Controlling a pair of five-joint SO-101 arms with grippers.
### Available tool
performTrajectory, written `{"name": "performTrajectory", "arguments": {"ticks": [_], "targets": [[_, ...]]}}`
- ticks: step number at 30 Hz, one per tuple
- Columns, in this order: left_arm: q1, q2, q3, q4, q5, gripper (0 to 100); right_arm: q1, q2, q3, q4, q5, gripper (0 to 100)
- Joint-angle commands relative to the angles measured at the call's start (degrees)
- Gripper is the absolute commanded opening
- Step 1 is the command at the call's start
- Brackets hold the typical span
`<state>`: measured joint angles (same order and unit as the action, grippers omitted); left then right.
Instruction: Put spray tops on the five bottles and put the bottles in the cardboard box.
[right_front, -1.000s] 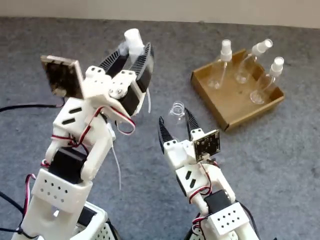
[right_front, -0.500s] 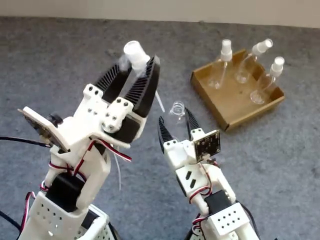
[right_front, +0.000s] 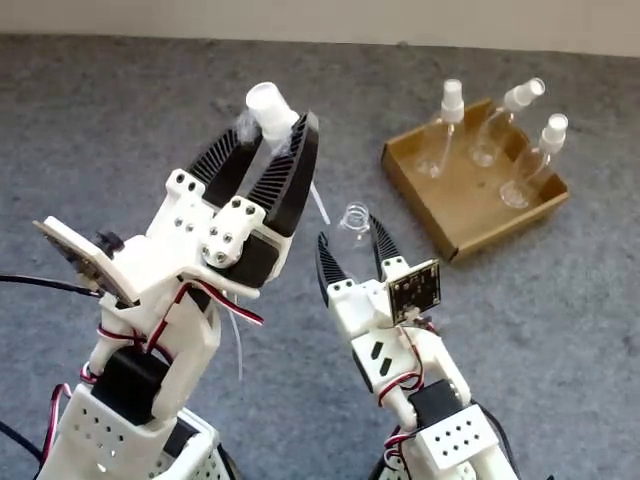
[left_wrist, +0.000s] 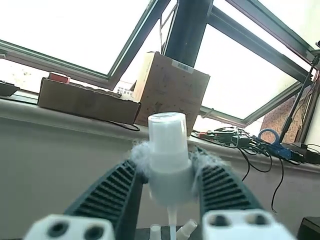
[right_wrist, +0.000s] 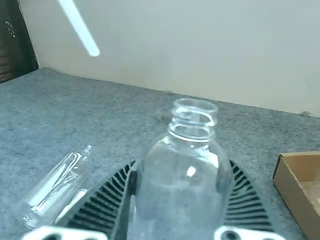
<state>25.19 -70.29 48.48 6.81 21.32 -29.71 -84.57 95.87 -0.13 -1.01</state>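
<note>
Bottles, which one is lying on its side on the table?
The uncapped bottle on the carpet beside the right pincer. The held bottle points neck up; three capped bottles sit in the cardboard box.

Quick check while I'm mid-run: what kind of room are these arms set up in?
Probably a lab or workshop, not a home: big windows, a sill cluttered with cartons and loose cables, and a grey felt-covered table.
</note>
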Motion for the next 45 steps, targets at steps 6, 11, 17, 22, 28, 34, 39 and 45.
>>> {"name": "performTrajectory", "arguments": {"ticks": [6,11,17,22,28,34,39,45], "targets": [[0.7,-0.7,-0.2,-1.3,-0.2,3,0.2,-21.8,2.1,17.5,-0.1,17.3],[0.7,-1.0,-0.2,-1.3,-0.2,3,0.2,-18.6,2.2,17.4,2.6,17.3],[4.1,-1.0,-0.1,-1.3,-0.5,3,-7.5,-21.1,6.3,10.1,9.0,17.3],[3.9,-1.0,-0.1,-1.3,-0.5,3,-9.1,-20.8,9.6,11.0,14.2,17.3],[2.9,-1.0,-0.2,-1.3,-0.6,3,-8.8,-20.6,9.6,11.0,14.3,17.3],[-2.2,-1.1,-0.7,-1.4,-0.3,3,-8.8,-20.8,9.6,14.5,14.3,17.3],[-2.2,-5.7,-0.4,-1.4,-0.2,3,-8.8,-20.8,9.6,15.1,14.3,17.3],[-2.2,-6.8,-0.1,-1.2,-0.1,3,-8.8,-20.8,9.6,15.1,14.3,17.3]]}}
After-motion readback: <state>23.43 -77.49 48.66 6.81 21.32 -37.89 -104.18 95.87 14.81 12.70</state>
